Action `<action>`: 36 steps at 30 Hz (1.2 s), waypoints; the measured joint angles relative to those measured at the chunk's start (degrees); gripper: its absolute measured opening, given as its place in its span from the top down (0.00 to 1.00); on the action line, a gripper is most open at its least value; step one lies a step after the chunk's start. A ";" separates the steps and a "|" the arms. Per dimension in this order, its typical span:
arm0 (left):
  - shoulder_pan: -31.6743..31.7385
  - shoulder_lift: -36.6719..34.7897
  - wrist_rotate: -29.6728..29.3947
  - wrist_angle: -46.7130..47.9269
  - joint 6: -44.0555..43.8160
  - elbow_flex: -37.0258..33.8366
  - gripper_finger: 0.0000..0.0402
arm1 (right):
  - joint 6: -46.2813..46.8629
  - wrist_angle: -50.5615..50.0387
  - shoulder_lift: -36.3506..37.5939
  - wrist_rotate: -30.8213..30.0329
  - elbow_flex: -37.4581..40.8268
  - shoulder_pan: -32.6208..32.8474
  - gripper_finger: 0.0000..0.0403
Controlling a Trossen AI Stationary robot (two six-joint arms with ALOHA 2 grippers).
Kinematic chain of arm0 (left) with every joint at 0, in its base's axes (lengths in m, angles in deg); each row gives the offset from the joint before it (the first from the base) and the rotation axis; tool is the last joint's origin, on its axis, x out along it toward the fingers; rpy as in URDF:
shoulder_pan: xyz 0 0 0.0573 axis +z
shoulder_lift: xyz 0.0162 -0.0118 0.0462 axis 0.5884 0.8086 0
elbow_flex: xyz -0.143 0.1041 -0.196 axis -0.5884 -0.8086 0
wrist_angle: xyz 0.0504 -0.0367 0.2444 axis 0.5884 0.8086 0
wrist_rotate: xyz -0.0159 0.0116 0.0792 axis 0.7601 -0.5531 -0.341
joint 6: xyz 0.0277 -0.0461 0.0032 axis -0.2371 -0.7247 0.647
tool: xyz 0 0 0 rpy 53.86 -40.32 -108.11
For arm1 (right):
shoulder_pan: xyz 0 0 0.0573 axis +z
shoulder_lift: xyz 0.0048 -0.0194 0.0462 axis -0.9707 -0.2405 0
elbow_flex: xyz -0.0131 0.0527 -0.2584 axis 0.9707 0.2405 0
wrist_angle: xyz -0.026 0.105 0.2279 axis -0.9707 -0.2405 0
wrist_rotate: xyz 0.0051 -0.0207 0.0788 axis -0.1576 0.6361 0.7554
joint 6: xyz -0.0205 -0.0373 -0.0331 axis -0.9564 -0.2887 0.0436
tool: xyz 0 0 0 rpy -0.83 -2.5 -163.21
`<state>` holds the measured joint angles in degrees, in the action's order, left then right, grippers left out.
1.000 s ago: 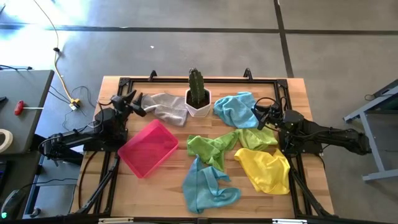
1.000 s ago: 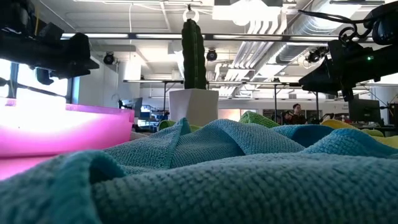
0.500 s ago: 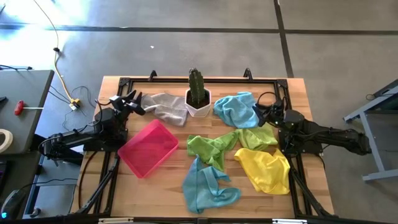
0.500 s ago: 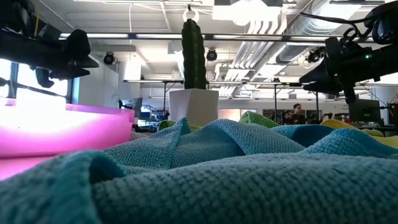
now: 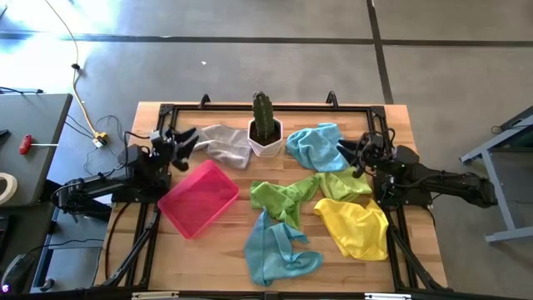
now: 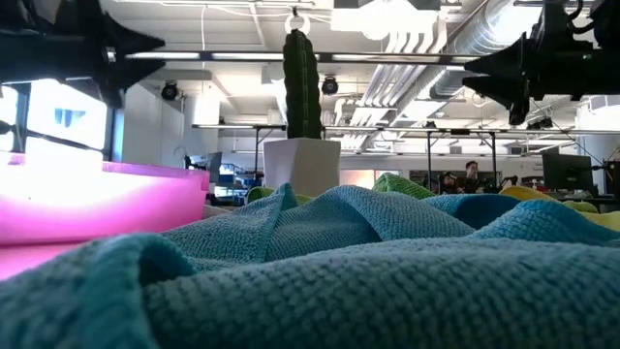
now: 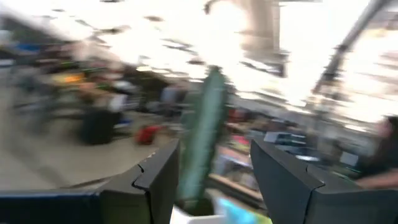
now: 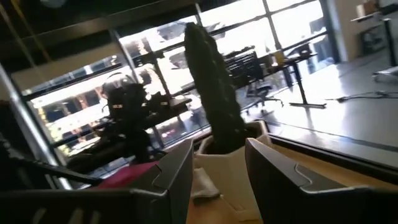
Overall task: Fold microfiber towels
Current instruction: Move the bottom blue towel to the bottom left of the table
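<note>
Towels: six on table, all crumpled, none held. Grey towel (image 5: 221,142) at far side, just left of cactus pot (image 5: 267,140). Light blue towel (image 5: 315,147) just right of pot. Two lime green ones mid-table: left green (image 5: 281,198) and right green (image 5: 343,185), touching each other. Yellow towel (image 5: 356,227) near right front, its far edge against right green. Second blue towel (image 5: 276,249) at front centre, overlapping left green's near edge; in low view it fills the foreground (image 6: 368,281). Pink tray (image 5: 198,198) left of centre, tilted diagonal, nothing seen in it.

Left gripper (image 5: 180,140) raised over table's far left, between tray and grey towel, fingers spread apart, empty; wrist view shows gap betw. fingers (image 7: 155,177) w/ cactus (image 7: 202,137) beyond. Right gripper (image 5: 356,155) raised beside light blue towel's right edge, fingers parted, grasping nothing; wrist view shows cactus (image 8: 211,99) past fingers (image 8: 177,171), left arm (image 8: 127,124) farther off.
</note>
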<state>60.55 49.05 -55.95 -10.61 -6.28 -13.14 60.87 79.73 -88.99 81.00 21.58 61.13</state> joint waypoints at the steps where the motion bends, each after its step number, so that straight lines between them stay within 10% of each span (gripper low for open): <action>1: -0.25 0.50 2.15 -1.09 0.25 0.00 0.53 | 0.01 0.82 -0.40 1.21 0.00 0.00 0.66; 12: -3.93 13.47 2.99 -11.25 9.48 3.36 0.53 | -5.43 7.94 -13.71 1.63 -6.35 0.00 0.66; 22: -10.45 36.95 5.75 -11.18 9.04 12.83 0.53 | -2.69 -11.44 -33.20 2.36 -21.64 1.49 0.66; 36: -29.23 72.96 4.04 -11.07 8.55 30.65 0.53 | 5.02 -34.74 -54.49 2.00 -37.54 20.39 0.66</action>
<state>31.31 122.01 -51.92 -21.68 2.27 17.51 65.89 45.00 -143.47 83.01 -15.97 81.52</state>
